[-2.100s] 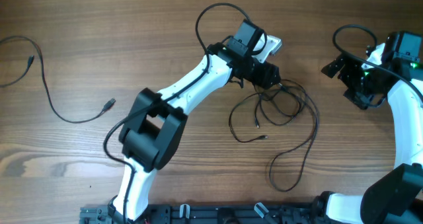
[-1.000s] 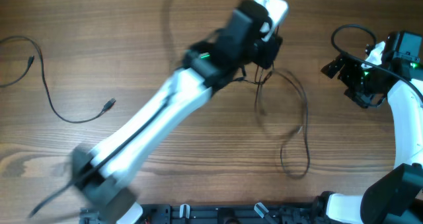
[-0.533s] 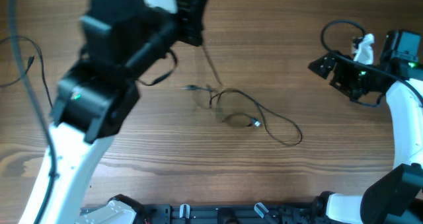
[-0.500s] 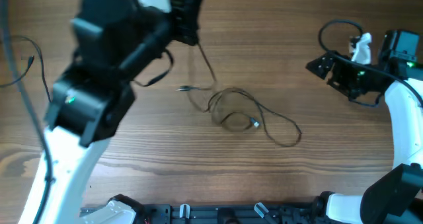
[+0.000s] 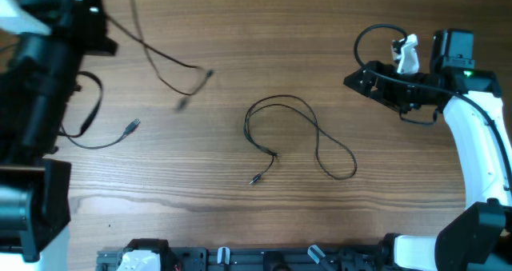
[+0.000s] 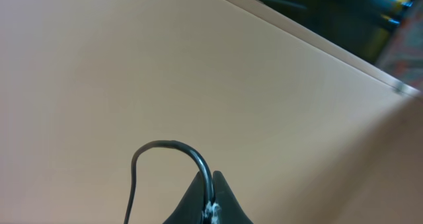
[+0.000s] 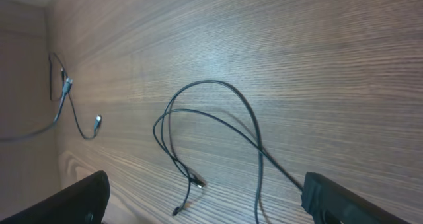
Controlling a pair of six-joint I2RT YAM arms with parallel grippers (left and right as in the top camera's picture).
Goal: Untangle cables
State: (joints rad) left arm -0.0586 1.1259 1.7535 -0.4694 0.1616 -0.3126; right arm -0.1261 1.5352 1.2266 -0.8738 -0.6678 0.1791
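While the overhead view takes in the whole counter [image 5: 240, 223], three cables can be counted. The centre cable [image 5: 280, 99] lies mid-counter as a loose double loop. Its long axis runs from the far-left lobe to the near-right lobe, and a plug tip points at the near edge. The carried cable [image 5: 160, 57] hangs blurred toward the far-left corner beside the raised left arm [image 5: 36, 87]; whether it touches the wood cannot be told. The left-edge cable [image 5: 90, 146] rests flat near the left edge, apart from both others. The right pincer [image 5: 374, 91] sits toward the far-right corner. The centre cable lies to its left and nearer the near edge, well apart from it. The right arm is judged both the nearer and the free one for a next grasp.

Left wrist view: the left pincer [image 6: 208, 201] is closed, its tips pressed together on the carried cable [image 6: 173, 146], which arches up and over from them. A blank pale surface shows behind, with a dark area and some lit objects at the top right.

Right wrist view: the right pincer [image 7: 208, 201] is spread wide and holds nothing, with one finger at each lower corner. The centre cable [image 7: 208, 82] lies straight ahead, its strands crossing and its plug end far from the pincer. Thin strands with two plug tips show toward the left edge; whether they are one cable or two cannot be told.
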